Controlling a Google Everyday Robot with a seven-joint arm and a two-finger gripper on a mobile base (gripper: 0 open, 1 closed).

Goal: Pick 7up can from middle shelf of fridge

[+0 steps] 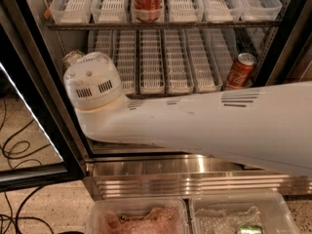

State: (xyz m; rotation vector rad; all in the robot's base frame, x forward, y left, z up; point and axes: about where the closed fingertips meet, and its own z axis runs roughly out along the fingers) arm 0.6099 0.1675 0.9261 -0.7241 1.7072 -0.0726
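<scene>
From where I stand the fridge (195, 177) is open, and the robot's white arm (209, 126) lies right across its lower front. It runs in from the right and ends at a round capped joint (90, 82) near the left door post. The gripper I cannot see at all. It must be somewhere beyond that joint, hidden behind it inside the cabinet, so I cannot tell whether it is open, closed or around anything. Just behind the joint a pale silvery round top pokes up at the left end of the tray-lined level I take for the middle shelf (178, 62). That looks to me like the 7up can (73, 57), tilted, though only its top shows. Further right on the same level stands a red can (241, 69), and on the rail above is a red cola bottle (146, 1); neither is the one wanted. The arm covers whatever is below, so I cannot count the levels for sure. As I judge it, the arm is in at the right spot but the pick is not done, since the can is still inside the cabinet; whether it is gripped I cannot tell. What is left is to raise it clear of the lane and bring it out past the door frame.
</scene>
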